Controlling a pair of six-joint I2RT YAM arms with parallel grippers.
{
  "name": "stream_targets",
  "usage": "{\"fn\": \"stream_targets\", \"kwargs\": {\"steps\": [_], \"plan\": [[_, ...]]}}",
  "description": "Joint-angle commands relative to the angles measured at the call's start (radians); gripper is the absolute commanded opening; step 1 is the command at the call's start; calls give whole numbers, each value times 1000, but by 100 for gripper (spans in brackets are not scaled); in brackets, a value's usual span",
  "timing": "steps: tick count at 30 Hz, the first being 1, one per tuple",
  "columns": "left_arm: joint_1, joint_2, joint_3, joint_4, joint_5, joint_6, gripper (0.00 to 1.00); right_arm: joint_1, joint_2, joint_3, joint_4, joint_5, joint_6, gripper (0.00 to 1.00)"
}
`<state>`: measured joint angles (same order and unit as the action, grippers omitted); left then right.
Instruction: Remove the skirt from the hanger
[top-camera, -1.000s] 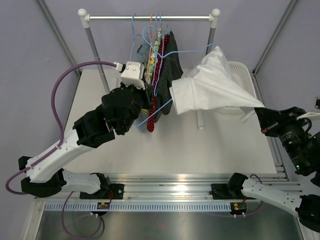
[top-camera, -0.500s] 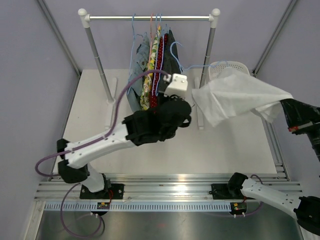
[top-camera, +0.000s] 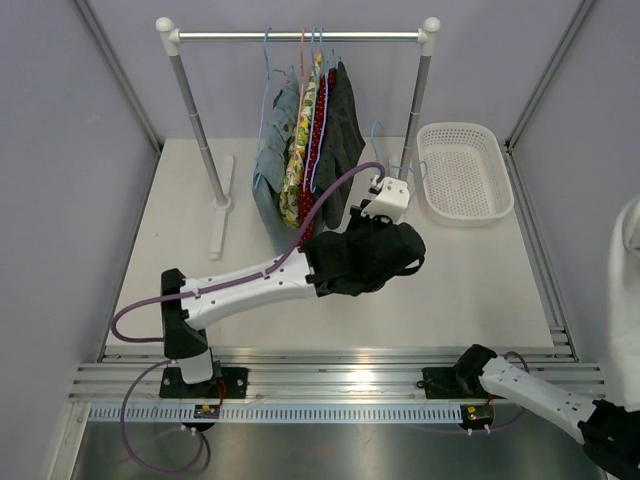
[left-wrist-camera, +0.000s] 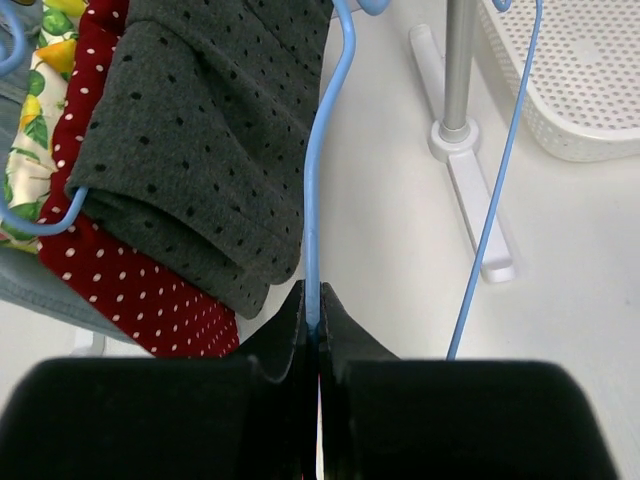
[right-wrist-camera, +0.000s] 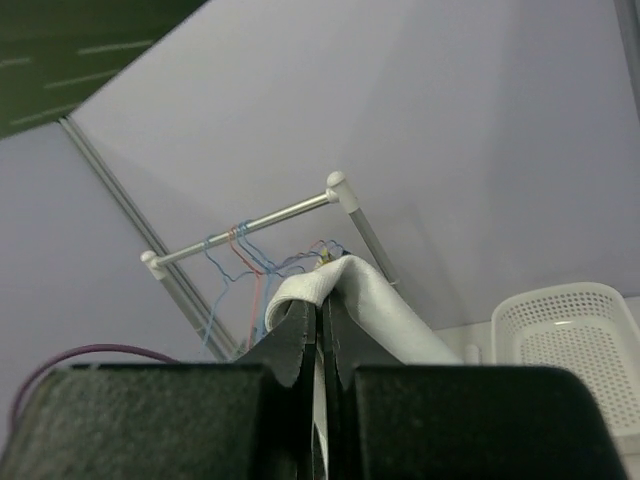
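The white cloth skirt hangs at the far right, pinched in the closed right claw and well apart from the bare light-blue wire hanger, whose stem runs straight out of the left claw clamped on it above the desk.

Your worktop: white, plain. White perforated basket sits far right. Rack's left foot and right foot stand on it, right foot near basket.
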<state>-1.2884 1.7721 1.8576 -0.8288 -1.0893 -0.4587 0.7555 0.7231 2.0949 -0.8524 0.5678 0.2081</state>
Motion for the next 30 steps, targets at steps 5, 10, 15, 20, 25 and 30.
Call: {"fn": "stream_targets", "kwargs": {"steps": [5,10,15,20,25,30], "plan": [[-212,-168,18,-196,-103,-175,0,1,237,-108,137,121,-202,0],[-298,-227,-38,-389,-86,-365,0,-1,401,-92,342,251,-484,0],[-324,-313,-92,-389,-14,-385,0,-121,580,52,471,242,-598,0],[-335,-370,-66,-394,20,-321,0,-395,837,333,285,-11,-406,0],[-333,-362,-17,-443,5,-293,0,-649,1048,511,184,-176,-268,0],[-330,-359,-23,-438,-4,-275,0,-743,1108,366,197,-411,-130,0]]}}
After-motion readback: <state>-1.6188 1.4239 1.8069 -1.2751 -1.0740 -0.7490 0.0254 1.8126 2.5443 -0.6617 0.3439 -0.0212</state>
